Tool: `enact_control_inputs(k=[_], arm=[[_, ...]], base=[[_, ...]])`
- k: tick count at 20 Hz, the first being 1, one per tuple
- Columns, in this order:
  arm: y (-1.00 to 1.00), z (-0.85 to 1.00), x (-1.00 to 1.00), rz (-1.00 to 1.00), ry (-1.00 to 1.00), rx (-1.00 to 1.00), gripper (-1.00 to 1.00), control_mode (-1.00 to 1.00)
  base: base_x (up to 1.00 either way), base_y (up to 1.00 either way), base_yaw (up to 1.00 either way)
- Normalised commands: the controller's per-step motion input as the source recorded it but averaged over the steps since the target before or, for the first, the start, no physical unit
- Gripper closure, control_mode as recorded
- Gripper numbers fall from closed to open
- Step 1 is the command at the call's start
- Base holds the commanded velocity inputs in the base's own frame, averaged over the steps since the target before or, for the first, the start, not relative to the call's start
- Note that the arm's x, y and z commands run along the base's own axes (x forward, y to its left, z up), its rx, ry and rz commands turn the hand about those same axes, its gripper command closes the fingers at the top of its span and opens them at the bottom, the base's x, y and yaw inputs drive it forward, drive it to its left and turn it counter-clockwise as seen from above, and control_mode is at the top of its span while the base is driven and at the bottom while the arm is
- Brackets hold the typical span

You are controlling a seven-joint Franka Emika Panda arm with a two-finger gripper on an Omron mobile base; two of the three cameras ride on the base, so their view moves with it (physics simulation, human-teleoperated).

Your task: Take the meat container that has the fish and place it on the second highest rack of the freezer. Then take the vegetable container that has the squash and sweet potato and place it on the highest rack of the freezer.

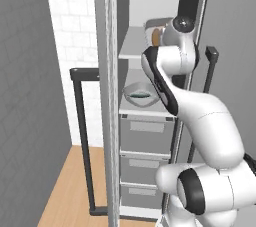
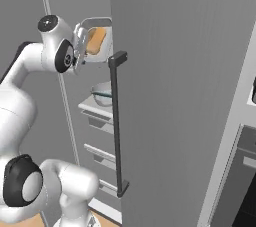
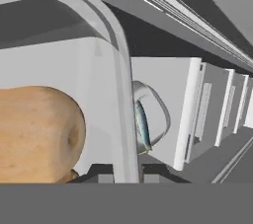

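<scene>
The white arm is reaching into the open freezer [image 1: 150,136], and its tool [image 2: 82,46] is closing almost fully on the rim of the vegetable container [image 2: 97,38]. It is holding this tray up at the level of the highest rack [image 1: 131,51], tipped on its side so that the open face is looking outward. From the pictures I cannot tell if the tray is already touching the rack. The squash and sweet potato [image 3: 39,134] are sitting inside the tray; in the hand view one large tan piece is filling the side at 9 o'clock, just beside the pale rim of the tray.

The meat container [image 1: 140,95] is resting on the shelf below, at 6 o'clock from the held tray in the right base view, and the fish [image 3: 142,127] is lying in it. Under this shelf the grey drawers [image 1: 145,133] are standing shut. The freezer door with its long dark handle [image 2: 116,121] is hanging open at 3 o'clock from the tool.
</scene>
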Motion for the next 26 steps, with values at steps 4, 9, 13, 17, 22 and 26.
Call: enact_control_inputs(k=[4,9,13,17,22,26], arm=[[-0.20,0.00,0.75,0.00,0.03,0.06,1.00,-1.00],[-0.10,0.00,0.71,0.00,0.08,0.00,1.00,-1.00],[0.00,-0.15,0.68,0.00,0.12,0.00,1.00,-1.00],[0.00,-0.28,0.57,0.00,0.04,0.00,1.00,-1.00],[0.00,-0.06,0.58,0.00,0.00,0.00,1.00,-1.00],[0.00,-0.38,0.09,0.00,-0.04,0.00,-1.00,-1.00]], base=[[0.00,0.00,0.00],[0.00,0.00,0.00],[0.00,0.00,0.00],[0.00,0.00,0.00],[0.00,0.00,0.00],[0.00,0.00,0.00]])
